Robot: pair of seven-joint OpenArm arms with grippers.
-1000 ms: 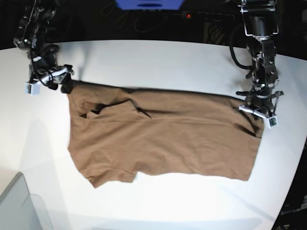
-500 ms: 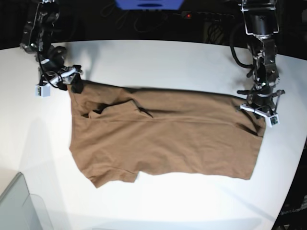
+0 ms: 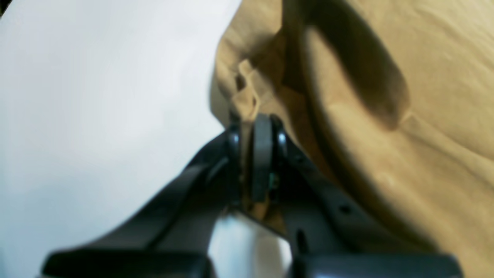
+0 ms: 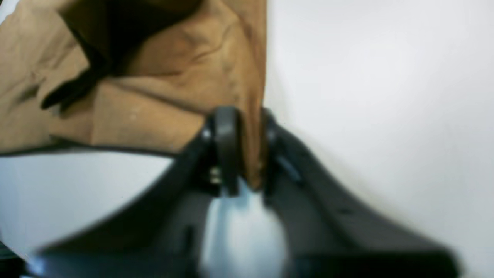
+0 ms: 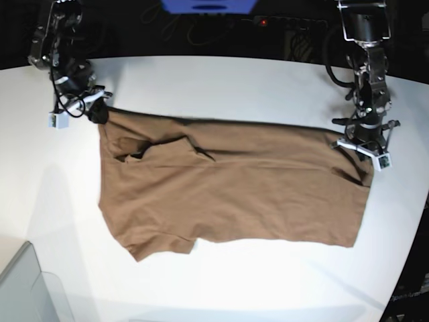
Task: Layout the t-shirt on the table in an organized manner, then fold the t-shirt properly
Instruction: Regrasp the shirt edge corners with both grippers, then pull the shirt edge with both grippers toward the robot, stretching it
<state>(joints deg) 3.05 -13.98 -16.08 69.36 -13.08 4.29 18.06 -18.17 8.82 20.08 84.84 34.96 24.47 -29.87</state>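
Observation:
The brown t-shirt (image 5: 228, 184) lies spread on the white table (image 5: 221, 84), wrinkled near its upper left. My left gripper (image 5: 362, 149) is shut on the shirt's upper right corner; in the left wrist view its fingers (image 3: 262, 154) pinch a fold of the t-shirt (image 3: 405, 116). My right gripper (image 5: 96, 114) is closing on the upper left corner; in the right wrist view the fingers (image 4: 227, 146) are closing around the edge of the t-shirt (image 4: 154, 100). The upper right corner is held low over the table (image 4: 378, 96).
A grey translucent bin corner (image 5: 27, 288) sits at the bottom left. The table's curved far edge borders dark background with cables and a blue object (image 5: 208, 7). White table surface (image 3: 96, 96) lies beside the left gripper.
The right gripper moved toward the far side and slightly right. The left gripper shifted slightly toward the far side. The top edge looks straighter.

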